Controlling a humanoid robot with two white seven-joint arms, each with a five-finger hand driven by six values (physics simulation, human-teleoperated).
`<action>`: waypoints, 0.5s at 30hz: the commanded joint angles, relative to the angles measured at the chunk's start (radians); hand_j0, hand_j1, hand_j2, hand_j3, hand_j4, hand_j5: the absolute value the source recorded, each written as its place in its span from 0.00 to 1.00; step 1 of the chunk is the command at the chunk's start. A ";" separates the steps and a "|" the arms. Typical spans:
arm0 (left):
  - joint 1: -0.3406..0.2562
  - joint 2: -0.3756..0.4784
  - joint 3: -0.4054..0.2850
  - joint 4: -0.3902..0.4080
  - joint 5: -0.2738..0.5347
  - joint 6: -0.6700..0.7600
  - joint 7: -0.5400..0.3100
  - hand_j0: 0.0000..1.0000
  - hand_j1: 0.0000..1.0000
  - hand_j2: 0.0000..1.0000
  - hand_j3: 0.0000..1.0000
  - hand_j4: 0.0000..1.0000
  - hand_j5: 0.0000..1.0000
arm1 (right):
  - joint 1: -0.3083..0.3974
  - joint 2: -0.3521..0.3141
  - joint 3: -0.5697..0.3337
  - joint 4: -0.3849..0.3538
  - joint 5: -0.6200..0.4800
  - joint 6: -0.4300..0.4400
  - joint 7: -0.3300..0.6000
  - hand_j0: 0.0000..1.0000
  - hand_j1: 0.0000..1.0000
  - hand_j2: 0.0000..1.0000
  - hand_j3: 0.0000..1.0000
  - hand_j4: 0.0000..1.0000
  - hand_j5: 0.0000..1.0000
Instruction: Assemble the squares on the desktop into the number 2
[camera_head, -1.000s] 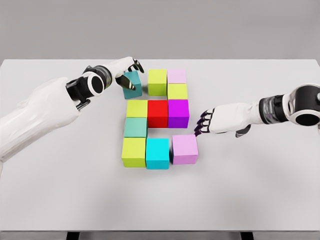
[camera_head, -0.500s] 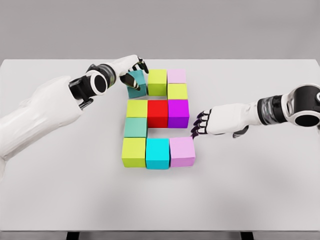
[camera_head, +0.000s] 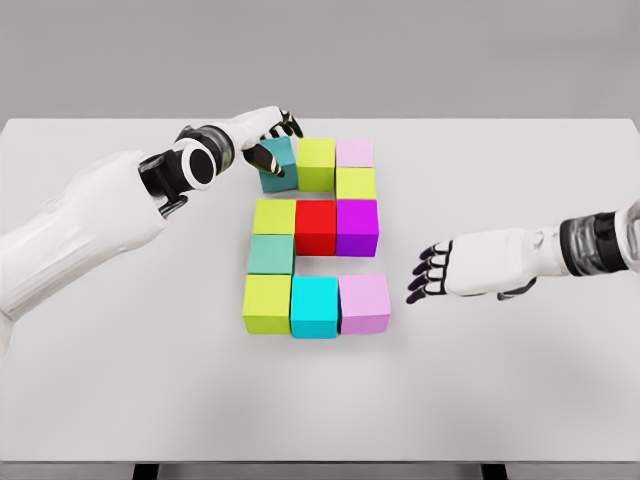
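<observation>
Teal cube (camera_head: 277, 163): pinched by the left hand (camera_head: 262, 132), touching the lime cube (camera_head: 315, 164).
Right hand (camera_head: 437, 270): fingers spread, held beside the pink cube (camera_head: 364, 303).
Table (camera_head: 520, 380): white.

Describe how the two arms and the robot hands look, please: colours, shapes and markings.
Both arms are smooth white shells with rounded segments. The left arm has a black wrist band and a round black-and-white joint disc near the left robot hand. The right arm shows a dark grey banded wrist section. The right robot hand has a white palm and dark purple-black fingertips.
</observation>
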 joint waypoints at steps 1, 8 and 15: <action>0.000 0.001 0.001 0.001 -0.005 -0.003 0.000 0.78 0.78 0.78 0.78 0.78 0.78 | 0.000 -0.004 0.002 -0.012 -0.004 0.002 0.000 1.00 1.00 1.00 1.00 1.00 1.00; -0.002 0.003 0.003 -0.001 -0.005 -0.003 0.000 0.89 0.89 0.89 0.89 0.89 0.89 | 0.006 0.033 0.013 -0.012 -0.005 0.002 0.000 1.00 1.00 1.00 1.00 1.00 1.00; -0.052 0.176 0.009 0.004 -0.004 -0.001 0.002 1.00 1.00 1.00 1.00 1.00 1.00 | 0.006 0.035 0.017 -0.014 -0.005 0.002 0.000 1.00 1.00 1.00 1.00 1.00 1.00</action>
